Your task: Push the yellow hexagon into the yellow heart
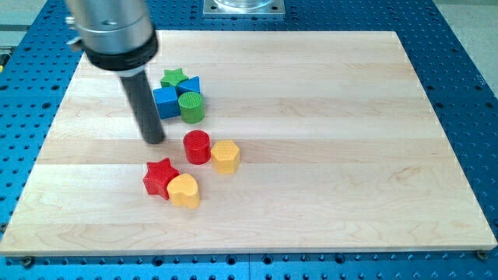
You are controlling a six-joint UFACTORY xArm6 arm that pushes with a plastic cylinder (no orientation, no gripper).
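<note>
— Where's my tip (155,141)?
— Bare rod, touching nothing, left of the red cylinder (197,146). The yellow hexagon (225,155) sits mid-board; the yellow heart (184,190) lies toward the bottom edge, so I'd judge you're circling around.

A pale wooden tabletop (327,148) carries every block toward the view's left. Near the top sit a green star (173,77), two blue blocks (166,102) and a green cylinder (191,106), bunched together. Lower down, a red cylinder (197,146) stands just beside the yellow hexagon (225,156). Below those, a red star (160,177) touches the yellow heart (184,190).
</note>
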